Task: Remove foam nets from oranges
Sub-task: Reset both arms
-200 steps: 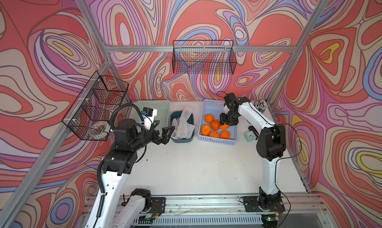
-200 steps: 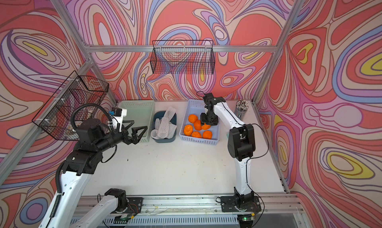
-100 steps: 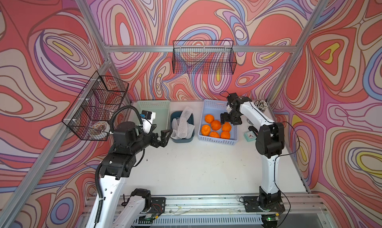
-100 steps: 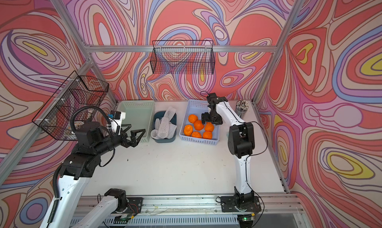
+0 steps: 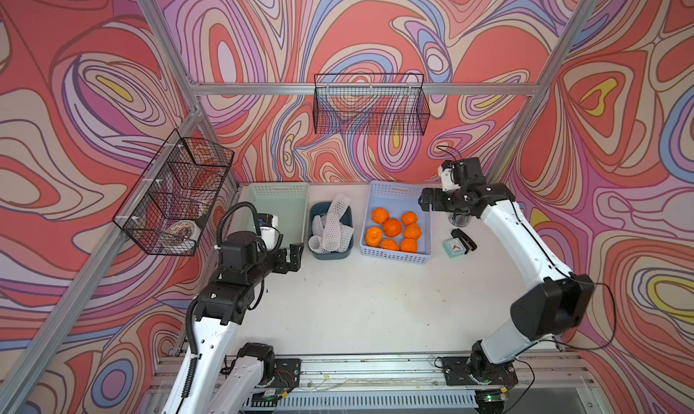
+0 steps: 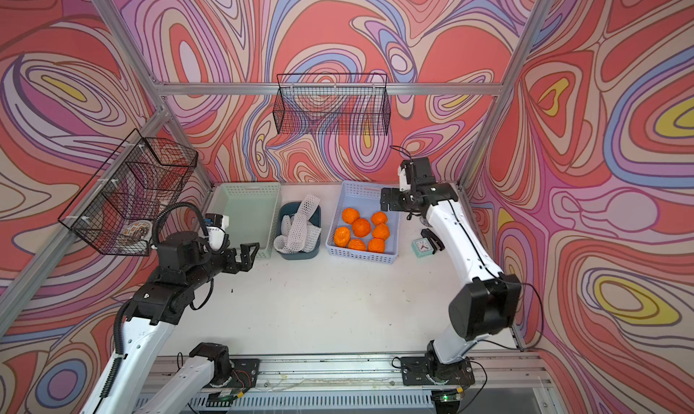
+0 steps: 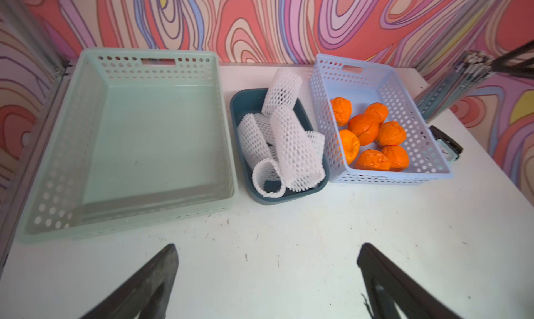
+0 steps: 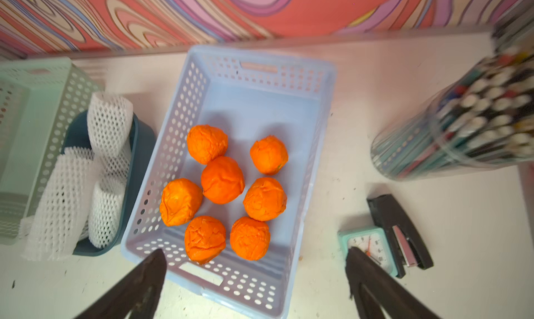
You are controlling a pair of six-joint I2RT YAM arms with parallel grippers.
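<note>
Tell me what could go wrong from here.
1. The right tool hangs open beside the pen cup, clock and stapler. A careless retreat might knock them over.
2. One foam net leans out over the dark tub's rim. A brush from the left tool could tip it out.

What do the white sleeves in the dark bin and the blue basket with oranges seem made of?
Foam nets: likely soft white foam mesh, matte; diamond holes, curled, slumped shapes. Blue basket: probably rigid moulded plastic, smooth; even round holes, handle slot.
</note>
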